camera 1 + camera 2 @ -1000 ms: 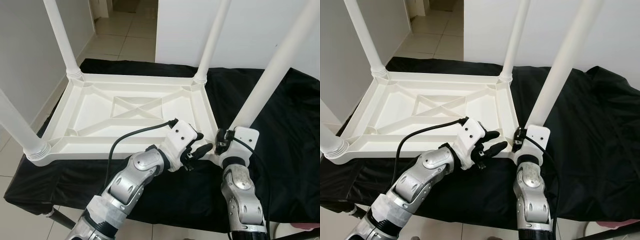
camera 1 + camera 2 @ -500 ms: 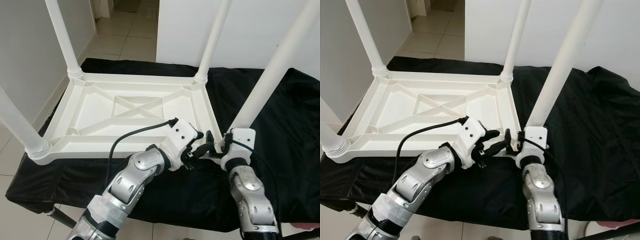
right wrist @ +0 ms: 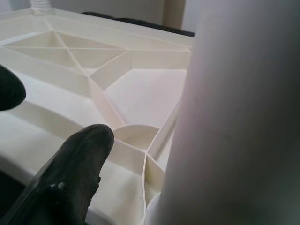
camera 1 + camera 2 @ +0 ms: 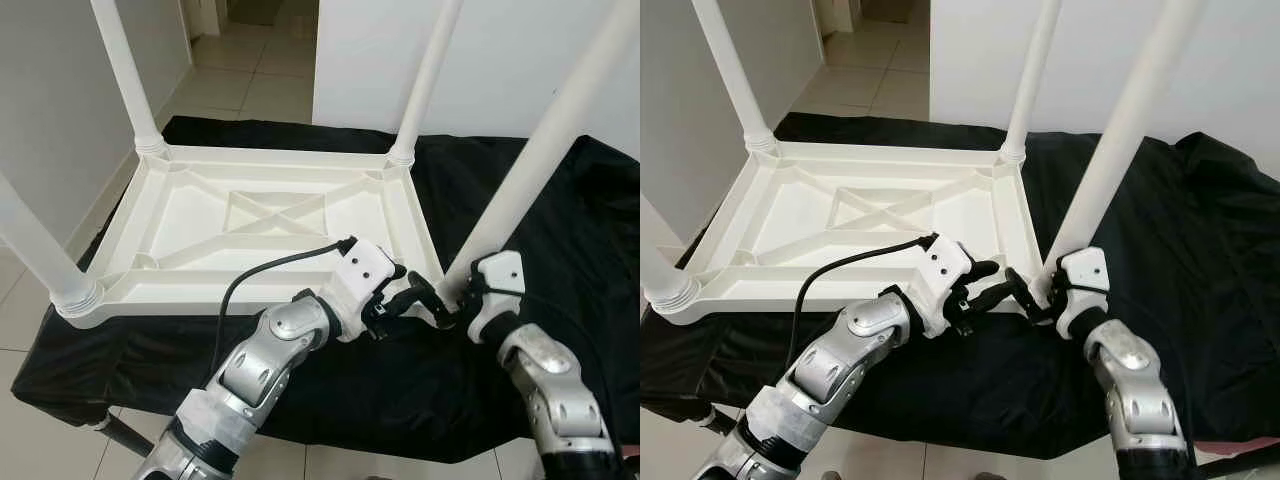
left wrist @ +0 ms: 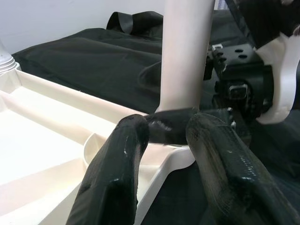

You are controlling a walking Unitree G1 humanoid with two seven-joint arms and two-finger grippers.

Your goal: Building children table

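Right wrist view is half blocked by the near table leg (image 3: pixel 239 112), against which the right gripper (image 4: pixel 437 300) sits, fingers spread. Upturned table (image 4: pixel 270 225) lies on black cloth (image 4: pixel 560 230); left gripper (image 5: pixel 171 140), fingers parted, holds nothing at that corner.

We see a black cloth (image 4: pixel 560 230) draped over the tabletop, creased and bunched along its right edge. Beyond the cloth, a white wall (image 4: pixel 500 60); left of that wall, a beige tiled floor (image 4: pixel 250 80) running into a doorway.
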